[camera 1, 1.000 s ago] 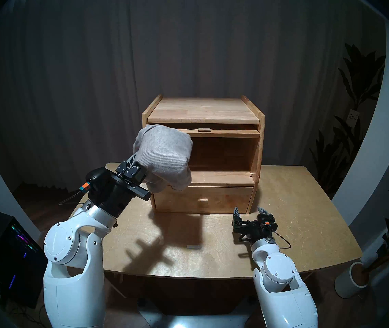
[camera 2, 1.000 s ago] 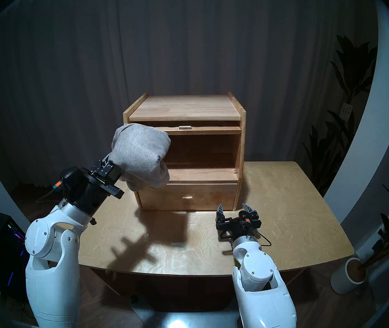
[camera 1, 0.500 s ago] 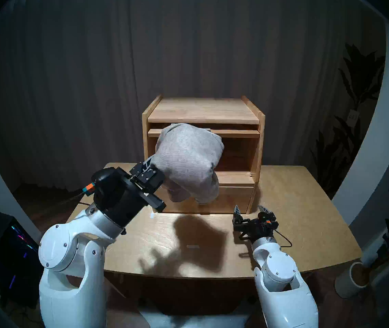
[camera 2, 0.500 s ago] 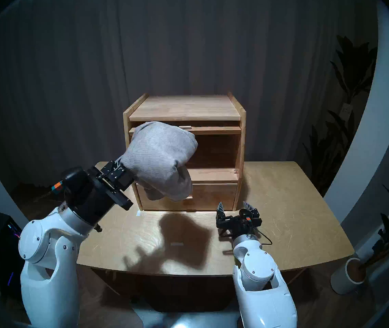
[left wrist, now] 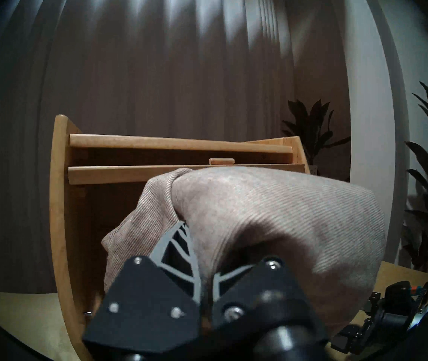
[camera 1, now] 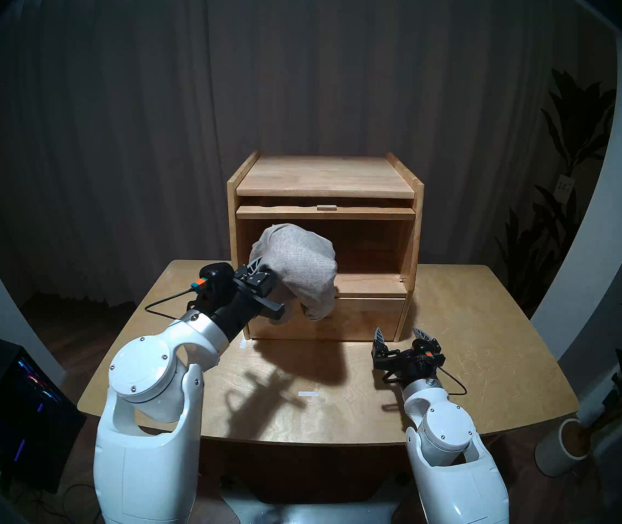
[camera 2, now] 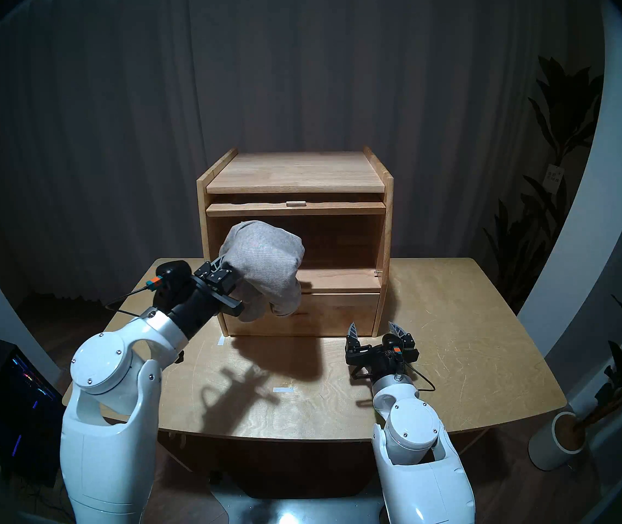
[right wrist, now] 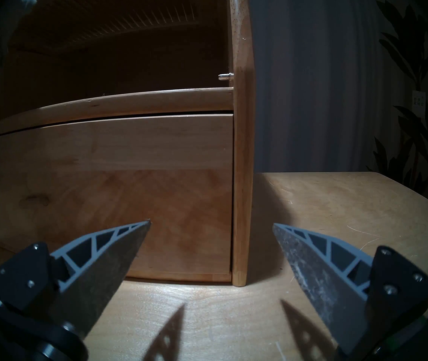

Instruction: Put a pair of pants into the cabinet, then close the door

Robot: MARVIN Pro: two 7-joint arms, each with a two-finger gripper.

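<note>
**Pants at the mouth of the cabinet**

Reaching from the left, the left gripper has its fingers clenched on the pair of pants, the grey ribbed prongs pinching the fabric, one showing nearly to its tip and the other only at its base in the left wrist view. The garment hangs bunched as a rounded grey-beige bundle in front of the left half of the cabinet, its upper part level with the open upper compartment and its lower folds drooping over the shelf edge and in front of the drawer. Whether any of the cloth is past the front edge of the compartment cannot be told. The bundle casts a dark shadow on the tabletop just near of the cabinet.

Above the opening, the door lies flat, slid back under the top board, with only its front edge and small peg handle showing.

Farther right, the right gripper hovers low over the tabletop, near the cabinet's right front corner, its fingers released and spread wide with nothing between them. Its wrist view faces the plain drawer front and the cabinet's right side post.

At the far right, a potted plant stands on the floor beside the tabletop.
</note>
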